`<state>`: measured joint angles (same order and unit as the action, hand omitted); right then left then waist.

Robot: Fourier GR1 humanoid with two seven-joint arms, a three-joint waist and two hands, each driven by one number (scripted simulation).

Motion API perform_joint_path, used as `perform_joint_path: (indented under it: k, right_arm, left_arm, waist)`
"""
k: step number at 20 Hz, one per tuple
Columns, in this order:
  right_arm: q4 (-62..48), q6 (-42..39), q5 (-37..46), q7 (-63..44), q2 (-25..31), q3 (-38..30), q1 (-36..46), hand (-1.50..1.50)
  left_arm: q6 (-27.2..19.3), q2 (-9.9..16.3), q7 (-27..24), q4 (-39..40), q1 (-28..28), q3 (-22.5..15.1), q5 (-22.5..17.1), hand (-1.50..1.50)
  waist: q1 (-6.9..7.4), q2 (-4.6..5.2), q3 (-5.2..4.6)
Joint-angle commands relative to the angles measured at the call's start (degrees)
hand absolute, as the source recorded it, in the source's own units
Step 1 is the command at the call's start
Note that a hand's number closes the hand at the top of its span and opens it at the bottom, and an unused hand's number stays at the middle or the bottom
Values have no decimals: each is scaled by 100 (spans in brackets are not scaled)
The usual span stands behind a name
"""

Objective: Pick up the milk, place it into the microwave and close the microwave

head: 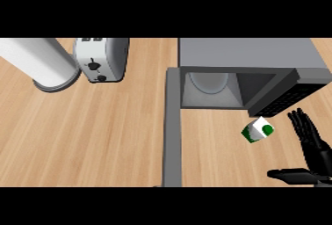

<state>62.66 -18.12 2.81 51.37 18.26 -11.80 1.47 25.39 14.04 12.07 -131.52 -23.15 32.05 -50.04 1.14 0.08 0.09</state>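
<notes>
Place: a kitchen.
Surface: a light wood-grain desk (pixel 97 140) fills the view like a worktop.
Cooking appliance: a grey microwave (pixel 250 55) at 1 o'clock, its door (pixel 172 127) swung open, a pale turntable plate (pixel 209 82) inside.
Small appliance: a silver toaster (pixel 101 58) at 11 o'clock.
Beside it: a white cylinder (pixel 39 61) at 10 o'clock.

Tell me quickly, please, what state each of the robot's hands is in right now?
Left hand: not in view.
Right hand: open, fingers straight, holding nothing; the milk lies apart on the counter beside it.
</notes>
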Motion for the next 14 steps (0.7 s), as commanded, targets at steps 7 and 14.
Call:
perform_joint_path:
  k: [7, 14]
  right_arm:
    - [-2600, 466, 713, 1901, 45, 179, 997, -150]
    - [-3408, 518, 832, 2167, 252, 165, 1535, -150]
  left_arm:
    - [566, -12, -16, 157, -373, 503, -523, -150]
    - [630, -144, -22, 56, -303, 458, -445, -150]
  waist:
    - [129, 26, 15]
    - [125, 55, 25]
